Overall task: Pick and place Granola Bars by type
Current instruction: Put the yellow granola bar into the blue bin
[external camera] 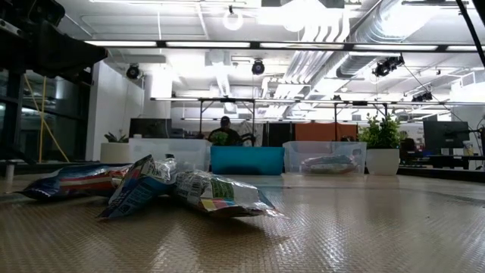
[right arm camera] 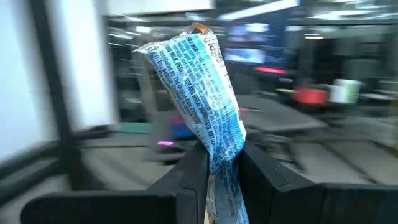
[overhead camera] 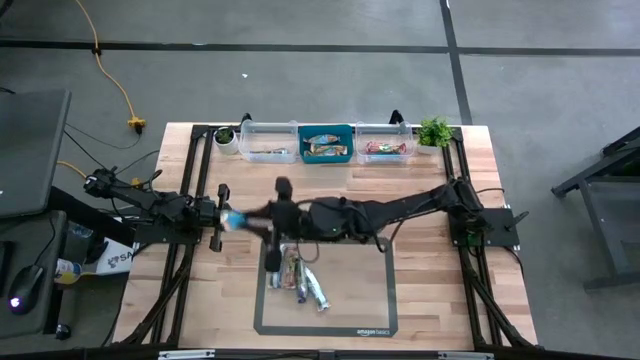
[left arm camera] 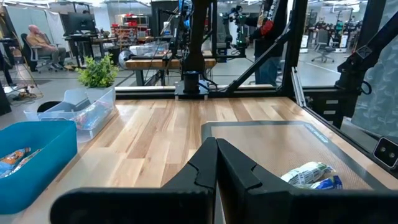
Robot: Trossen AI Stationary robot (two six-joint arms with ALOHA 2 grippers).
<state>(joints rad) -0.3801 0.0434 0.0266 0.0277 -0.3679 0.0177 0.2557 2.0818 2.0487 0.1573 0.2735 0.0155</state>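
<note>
My right gripper reaches across to the table's left side, raised high, and is shut on a light-blue granola bar. In the high view the bar shows just beyond the fingertips, close over my left gripper. That left gripper waits shut at the left edge. Several more granola bars lie on the dark mat, flat and partly overlapping. My right gripper pinches the light-blue bar near one end between its two fingers. The fingers come about level from the table's right side. The rest of the bar sticks out past the fingertips, lifted clear of the table.
Three bins stand along the far edge: a clear one, a blue one and a clear one, each with bars inside. Small plants flank them. Frame rails run along both table sides.
</note>
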